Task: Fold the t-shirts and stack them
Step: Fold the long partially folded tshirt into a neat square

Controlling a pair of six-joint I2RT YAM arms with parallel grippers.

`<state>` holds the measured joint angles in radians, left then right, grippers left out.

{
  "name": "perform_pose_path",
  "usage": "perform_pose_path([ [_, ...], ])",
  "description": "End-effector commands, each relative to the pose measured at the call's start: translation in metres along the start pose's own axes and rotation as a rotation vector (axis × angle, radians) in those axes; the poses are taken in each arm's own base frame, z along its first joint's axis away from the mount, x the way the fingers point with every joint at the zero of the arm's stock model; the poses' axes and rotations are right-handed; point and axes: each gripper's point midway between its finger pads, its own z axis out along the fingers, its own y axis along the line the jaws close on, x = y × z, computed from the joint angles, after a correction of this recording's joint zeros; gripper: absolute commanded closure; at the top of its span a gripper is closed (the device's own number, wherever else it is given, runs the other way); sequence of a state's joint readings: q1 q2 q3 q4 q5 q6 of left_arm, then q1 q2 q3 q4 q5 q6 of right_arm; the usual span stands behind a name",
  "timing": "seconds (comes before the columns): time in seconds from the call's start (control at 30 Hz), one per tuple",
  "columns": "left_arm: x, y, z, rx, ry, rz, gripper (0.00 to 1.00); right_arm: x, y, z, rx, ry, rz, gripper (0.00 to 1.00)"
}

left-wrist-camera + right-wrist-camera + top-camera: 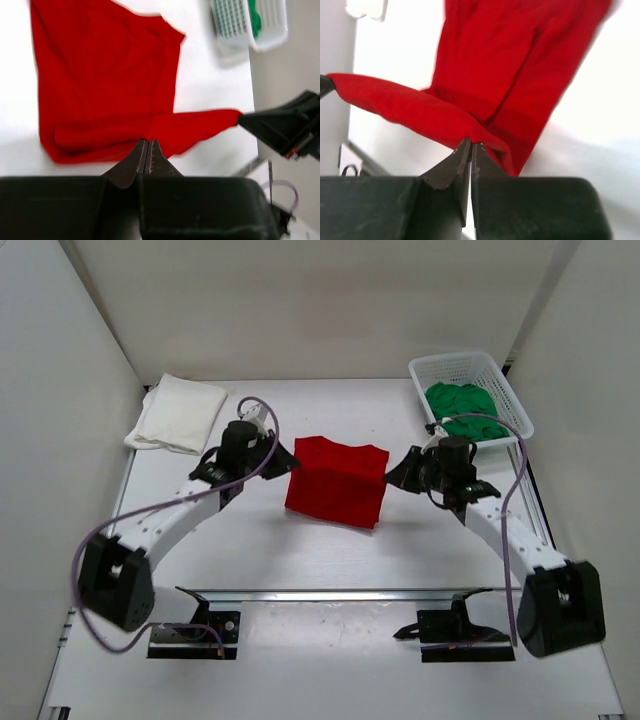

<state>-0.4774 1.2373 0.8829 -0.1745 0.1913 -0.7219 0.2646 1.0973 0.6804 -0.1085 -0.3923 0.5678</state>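
As it hangs between them, red t-shirt (pixel 338 485), left tool (pixel 288 462) clamped on one edge, right tool (pixel 392 473) clamped opposite

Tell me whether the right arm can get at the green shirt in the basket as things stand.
Probably not yet. The basket is near the right gripper and open on top, with nothing covering the green shirt, but that gripper is shut on the red shirt, also held by the left gripper.

The left gripper (pixel 146 147) pinches the red t-shirt (pixel 100 85), the right gripper (pixel 242 119) clamping its far corner.
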Motion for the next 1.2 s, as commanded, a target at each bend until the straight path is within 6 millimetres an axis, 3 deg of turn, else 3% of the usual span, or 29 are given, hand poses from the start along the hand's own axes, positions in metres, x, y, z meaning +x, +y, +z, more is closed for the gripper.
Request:
perform_pose_path([
  [0.0,-0.045,0.009,0.043,-0.049,-0.08,-0.013,1.0,-0.051,0.004,0.024,-0.055,-0.053,-0.074,1.0],
  [0.07,-0.061,0.032,0.076,-0.094,-0.076,-0.07,1.0,-0.057,-0.016,0.049,-0.026,-0.001,-0.026,1.0],
  [0.13,-0.075,0.051,0.096,-0.146,-0.088,-0.099,1.0,-0.082,-0.025,0.066,-0.009,-0.018,-0.028,1.0],
  [0.17,-0.077,0.058,0.109,-0.153,-0.076,-0.11,1.0,-0.083,-0.039,0.078,0.006,-0.008,-0.023,1.0],
  [0.23,-0.089,0.068,0.12,-0.18,-0.101,-0.116,1.0,-0.106,-0.045,0.091,-0.003,-0.041,-0.019,1.0],
  [0.27,-0.097,0.069,0.127,-0.17,-0.116,-0.128,1.0,-0.101,-0.058,0.102,0.02,-0.016,-0.005,0.99],
  [0.3,-0.102,0.068,0.131,-0.156,-0.129,-0.128,1.0,-0.117,-0.057,0.105,0.017,-0.035,-0.013,1.0],
  [0.37,-0.111,0.072,0.147,-0.179,-0.138,-0.127,0.98,-0.124,-0.074,0.124,0.052,-0.021,-0.001,1.0],
  [0.5,-0.113,0.078,0.184,-0.171,-0.106,-0.13,0.82,-0.118,-0.103,0.139,0.134,0.019,0.038,1.0],
  [0.53,-0.104,0.086,0.191,-0.183,-0.081,-0.145,0.74,-0.125,-0.103,0.142,0.137,0.005,0.041,1.0],
  [0.57,-0.11,0.081,0.193,-0.164,-0.087,-0.147,0.67,-0.126,-0.104,0.145,0.131,0.008,0.041,1.0],
  [0.63,-0.112,0.084,0.191,-0.161,-0.097,-0.175,0.57,-0.128,-0.104,0.149,0.134,0.015,0.038,0.78],
  [0.67,-0.116,0.078,0.188,-0.138,-0.11,-0.176,0.53,-0.136,-0.096,0.147,0.131,0.006,0.015,0.72],
  [0.73,-0.115,0.076,0.174,-0.154,-0.134,-0.166,0.53,-0.145,-0.082,0.139,0.136,-0.016,-0.028,0.56],
  [0.77,-0.123,0.068,0.171,-0.134,-0.171,-0.149,0.55,-0.142,-0.083,0.137,0.149,-0.012,-0.036,0.52],
  [0.83,-0.111,0.051,0.155,-0.097,-0.18,-0.133,0.57,-0.147,-0.072,0.123,0.183,-0.058,-0.076,0.51],
  [0.9,-0.09,0.041,0.151,-0.083,-0.152,-0.111,0.58,-0.118,-0.06,0.119,0.181,-0.039,-0.089,0.57],
  [0.97,-0.047,0.044,0.15,-0.082,-0.082,-0.098,0.59,-0.095,-0.047,0.116,0.124,-0.016,-0.109,0.8],
  [1.0,-0.037,0.049,0.15,-0.092,-0.065,-0.106,0.6,-0.069,-0.047,0.119,0.12,0.033,-0.102,0.89],
  [1.03,-0.017,0.063,0.15,-0.112,-0.029,-0.122,0.61,-0.048,-0.047,0.119,0.121,0.065,-0.089,0.93],
  [1.07,0.006,0.073,0.147,-0.105,0.008,-0.151,0.62,-0.045,-0.044,0.123,0.099,0.049,-0.108,0.98],
  [1.1,0.023,0.087,0.144,-0.131,0.03,-0.18,0.63,-0.022,-0.051,0.125,0.102,0.087,-0.09,1.0],
  [1.17,0.043,0.095,0.137,-0.126,0.06,-0.209,0.65,0.012,-0.061,0.124,0.1,0.137,-0.05,1.0],
])
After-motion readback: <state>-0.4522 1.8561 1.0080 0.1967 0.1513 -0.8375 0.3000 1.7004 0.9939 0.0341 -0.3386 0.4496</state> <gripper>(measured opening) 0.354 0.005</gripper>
